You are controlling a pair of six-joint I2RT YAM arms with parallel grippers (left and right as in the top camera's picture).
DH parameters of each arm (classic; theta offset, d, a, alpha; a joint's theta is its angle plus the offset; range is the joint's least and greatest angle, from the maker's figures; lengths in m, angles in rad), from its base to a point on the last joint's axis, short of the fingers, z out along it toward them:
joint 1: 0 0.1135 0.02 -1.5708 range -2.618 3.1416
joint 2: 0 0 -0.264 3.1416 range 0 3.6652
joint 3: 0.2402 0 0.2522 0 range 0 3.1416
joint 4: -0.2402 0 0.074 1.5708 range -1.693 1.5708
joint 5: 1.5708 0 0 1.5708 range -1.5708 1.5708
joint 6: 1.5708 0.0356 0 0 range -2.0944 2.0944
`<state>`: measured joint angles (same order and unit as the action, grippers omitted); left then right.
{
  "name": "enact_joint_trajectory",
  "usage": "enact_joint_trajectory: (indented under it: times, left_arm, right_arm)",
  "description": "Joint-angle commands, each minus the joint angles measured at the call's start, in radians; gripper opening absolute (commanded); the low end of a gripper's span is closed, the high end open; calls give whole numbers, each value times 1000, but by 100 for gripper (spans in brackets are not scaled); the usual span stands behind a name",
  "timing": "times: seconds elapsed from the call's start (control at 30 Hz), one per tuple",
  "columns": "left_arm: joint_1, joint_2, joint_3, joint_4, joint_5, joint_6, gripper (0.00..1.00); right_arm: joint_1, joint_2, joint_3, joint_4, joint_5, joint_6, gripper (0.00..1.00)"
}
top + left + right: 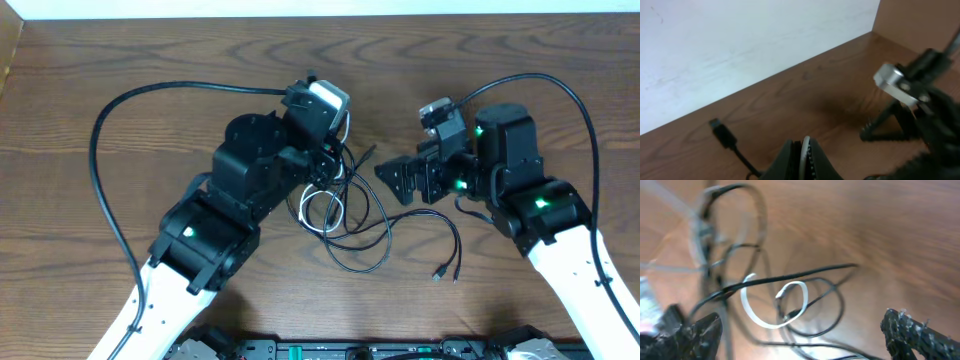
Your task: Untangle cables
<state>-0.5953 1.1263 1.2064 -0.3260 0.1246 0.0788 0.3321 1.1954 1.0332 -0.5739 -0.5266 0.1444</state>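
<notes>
Cables (pixel 345 205) tangle at the table's (pixel 120 60) centre: we count one white cable (pixel 746 305), but overlapping black cables (pixel 800 275) defy counting. Left gripper (pixel 804 152) is pinched closed, contents unclear; right gripper (pixel 800 325) gapes empty.

Desk (pixel 200 60): brown wood, visible grain, smooth.
Black cables (pixel 790 278): matt, rubbery.
White cable (pixel 795 283): smooth plastic, slight gloss.
</notes>
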Motion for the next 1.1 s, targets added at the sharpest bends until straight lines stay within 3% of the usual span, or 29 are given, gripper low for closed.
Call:
enact_joint_trajectory:
  times: [0.0, 0.57, 0.6, 0.67, 0.7, 0.73, 1.07]
  left_arm:
    - [5, 3, 17, 34, -10, 7, 7]
    - [5, 3, 17, 105, 2, 5, 8]
    - [5, 3, 17, 109, 6, 5, 8]
    - [5, 2, 19, 114, 6, 2, 7]
    - [5, 2, 20, 114, 5, 2, 7]
    - [5, 2, 20, 114, 5, 2, 7]
    - [96, -24, 21, 99, -81, 2, 7]
  right_arm:
    - [-4, -22, 21, -27, -138, -11, 96]
    - [72, -14, 18, -104, -196, -11, 70]
    - [80, -11, 18, -105, -186, -11, 66]
    - [101, 2, 18, -104, -158, -11, 41]
    - [107, 5, 18, -105, -133, -10, 17]
    - [108, 9, 18, -108, -106, -9, 1]
    - [16, 8, 18, -201, 370, 116, 1]
